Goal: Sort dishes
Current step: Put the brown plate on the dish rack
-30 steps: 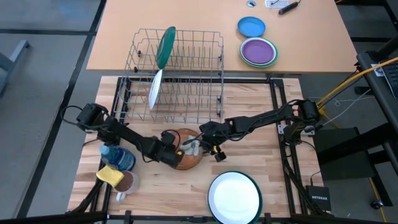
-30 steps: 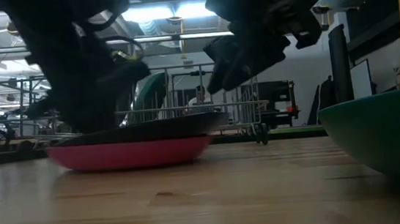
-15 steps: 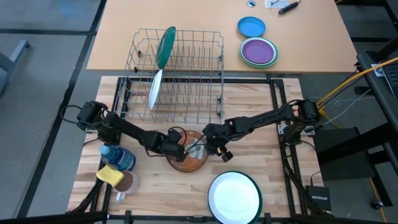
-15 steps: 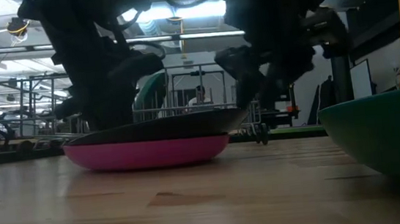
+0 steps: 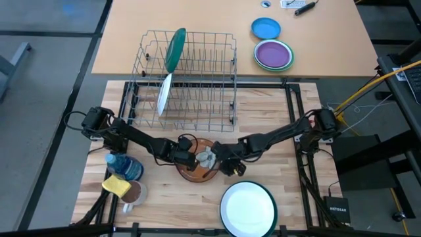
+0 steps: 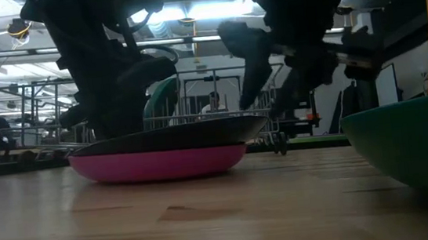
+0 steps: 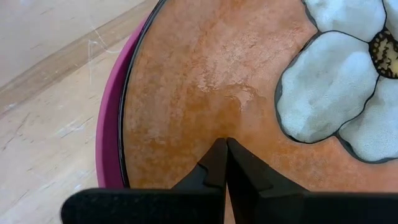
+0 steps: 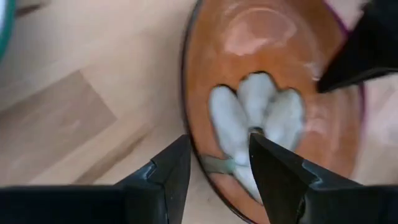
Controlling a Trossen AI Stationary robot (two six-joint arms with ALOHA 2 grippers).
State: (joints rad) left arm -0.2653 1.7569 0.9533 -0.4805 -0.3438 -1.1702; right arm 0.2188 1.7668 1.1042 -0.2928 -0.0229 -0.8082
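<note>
The brown plate (image 5: 197, 170) has a white flower inside and a dark underside. It rests on a pink plate on the wooden table, near the middle. My left gripper (image 5: 188, 158) is shut, with its tips over the plate's left part (image 7: 225, 144). My right gripper (image 5: 216, 160) is open at the plate's right rim, one finger (image 8: 171, 168) outside the rim and one finger (image 8: 273, 168) over the inside. The large white green-rimmed plate (image 5: 248, 208) lies flat near the front edge. A green dish (image 5: 175, 49) and a white plate (image 5: 164, 93) stand on edge in the wire rack (image 5: 197, 99). My left gripper sets its shut fingertips on the plate's brown inner face (image 7: 205, 118), close to the left rim, slanting down from the table's left. The brown plate lies on the pink one. My right gripper straddles the plate's rim (image 8: 189, 134); I cannot tell whether a finger touches it.
A blue bottle (image 5: 125, 165), a yellow sponge (image 5: 116, 185) and a brown mug (image 5: 135, 193) crowd the near left corner. A bright-blue dish (image 5: 266, 28) and a purple dish (image 5: 273, 54) sit on the far table. Bare wood lies right of the plate.
My right gripper has come down and toward the near edge, from beyond the plate's far right side to its right rim. My left gripper has stayed on the plate's left part. The plate has slid a little toward the table's right.
</note>
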